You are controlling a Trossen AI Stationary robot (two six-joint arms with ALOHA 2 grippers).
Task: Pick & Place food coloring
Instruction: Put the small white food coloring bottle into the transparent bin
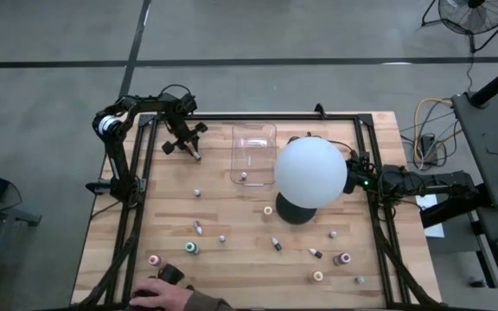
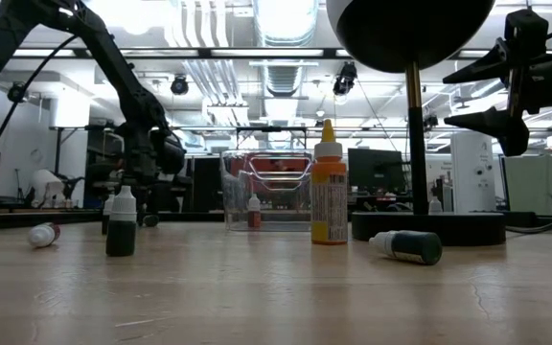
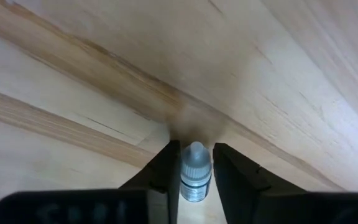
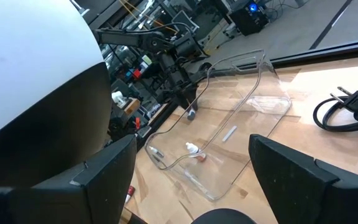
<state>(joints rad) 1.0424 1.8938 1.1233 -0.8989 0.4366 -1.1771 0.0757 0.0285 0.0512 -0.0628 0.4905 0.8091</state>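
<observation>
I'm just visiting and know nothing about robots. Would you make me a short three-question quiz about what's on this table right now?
1. True or false: the left claw has its fingers on either side of a small clear bottle with a pale cap.
2. What lies inside the clear plastic tray? A) one small white-capped bottle B) five bottles C) a cable
3. Fill in: the big white globe on a black base stands between the tray and the ___ claw.

Key: 1 true; 2 A; 3 right, which waits open beside the globe.
</observation>
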